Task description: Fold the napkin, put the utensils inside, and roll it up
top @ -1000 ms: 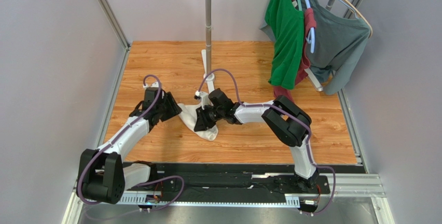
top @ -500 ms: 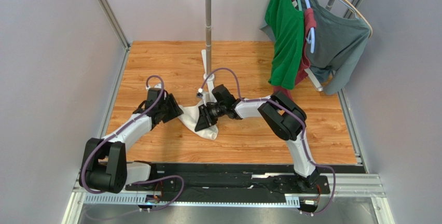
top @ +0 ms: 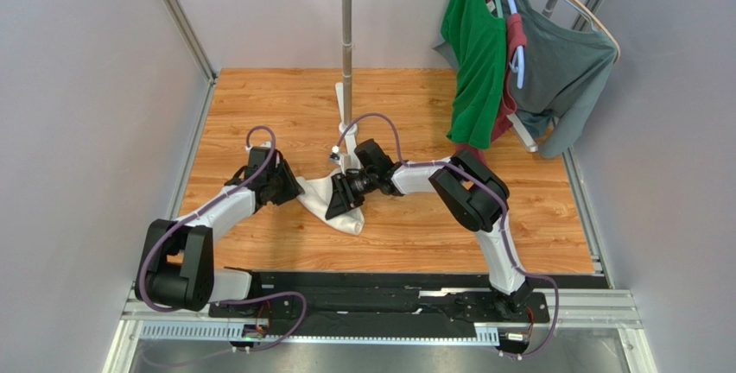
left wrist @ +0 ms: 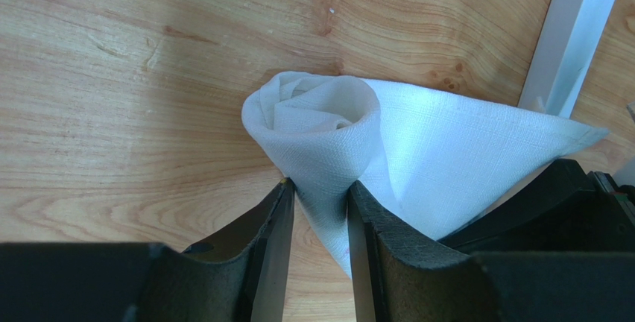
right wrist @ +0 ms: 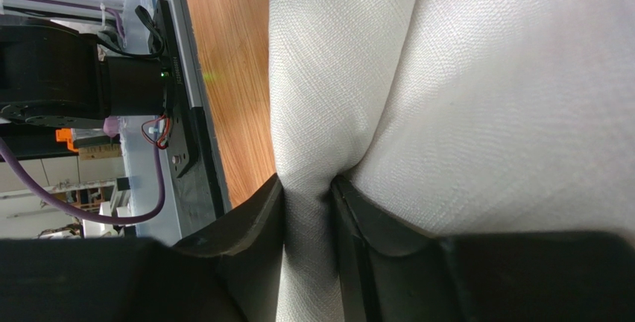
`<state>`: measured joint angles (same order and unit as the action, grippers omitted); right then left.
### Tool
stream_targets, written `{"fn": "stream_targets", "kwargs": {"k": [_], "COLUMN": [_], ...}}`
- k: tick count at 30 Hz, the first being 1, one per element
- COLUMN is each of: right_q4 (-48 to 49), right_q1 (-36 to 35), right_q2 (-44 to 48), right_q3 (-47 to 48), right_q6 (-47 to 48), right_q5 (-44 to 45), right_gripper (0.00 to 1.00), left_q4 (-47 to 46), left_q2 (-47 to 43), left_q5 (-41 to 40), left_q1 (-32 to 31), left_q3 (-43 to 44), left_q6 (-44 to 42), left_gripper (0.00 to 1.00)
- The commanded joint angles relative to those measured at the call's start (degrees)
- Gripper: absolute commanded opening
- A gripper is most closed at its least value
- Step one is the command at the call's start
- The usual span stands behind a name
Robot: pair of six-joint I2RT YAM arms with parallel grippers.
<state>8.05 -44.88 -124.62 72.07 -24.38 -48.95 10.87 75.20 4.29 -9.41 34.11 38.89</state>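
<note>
At wrists, left end effector (left wrist: 320,188) and right end effector (right wrist: 305,184) pinch napkin (left wrist: 447,136); overhead hides rolled spiral.

Two white-shelled arms (top: 223,209) with bulky black joints and looping purple cable (top: 373,116); left gripper (left wrist: 320,186) and right gripper (right wrist: 306,182) have matte black fingers; black bases (top: 510,297) at six o'clock.

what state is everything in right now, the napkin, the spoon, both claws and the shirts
napkin: loosely rolled, held by both claws
left claw: shut on the napkin's rolled end
right claw: shut on a napkin fold
green shirt: hanging up
grey shirt: hanging up
spoon: not visible
</note>
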Motion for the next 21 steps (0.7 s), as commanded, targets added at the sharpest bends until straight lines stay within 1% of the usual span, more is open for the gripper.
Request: {"fn": "stream_targets", "kwargs": {"k": [1,3,5,6,11,16,17,21], "right_q4": [-13.2,-15.3,-18.5,-19.6,-26.4,-27.1,-26.8,-25.3], "right_q1": [0.1,0.1,0.1,0.1,0.0,-1.9,-2.9,-6.7], "right_q2": [0.6,2.7,4.0,5.6,9.7,14.7,16.1,18.2], "right_q3": [0.1,1.3,2.1,2.8,4.7,4.9,4.9,5.4], "right_q6": [3.1,4.2,5.8,6.4,10.9,13.7,14.5,17.7], "right_q5": [3.9,5.3,7.5,8.5,17.4,25.9,28.3,33.1], "right_gripper": [0.45,0.54,0.59,0.66,0.68,0.68,0.68,0.68], "left_q4": [1.8,2.0,2.0,2.0,2.2,2.3,2.3,2.4], "left_q2": [1.2,1.4,1.4,1.7,2.1,2.2,2.2,2.3], "left_q5": [-2.4,-2.4,-2.5,-2.6,-2.5,-2.5,-2.5,-2.4], "left_q1": [0.1,0.1,0.1,0.1,0.1,0.1,0.1,0.1], "left_q3": [1.9,2.0,2.2,2.3,2.7,2.8,2.8,2.9], "left_q6": [-1.6,-2.1,-2.4,-2.5,-3.0,-3.1,-3.2,-3.3], "left_gripper": [0.4,0.39,0.39,0.39,0.38,0.38,0.38,0.38]}}
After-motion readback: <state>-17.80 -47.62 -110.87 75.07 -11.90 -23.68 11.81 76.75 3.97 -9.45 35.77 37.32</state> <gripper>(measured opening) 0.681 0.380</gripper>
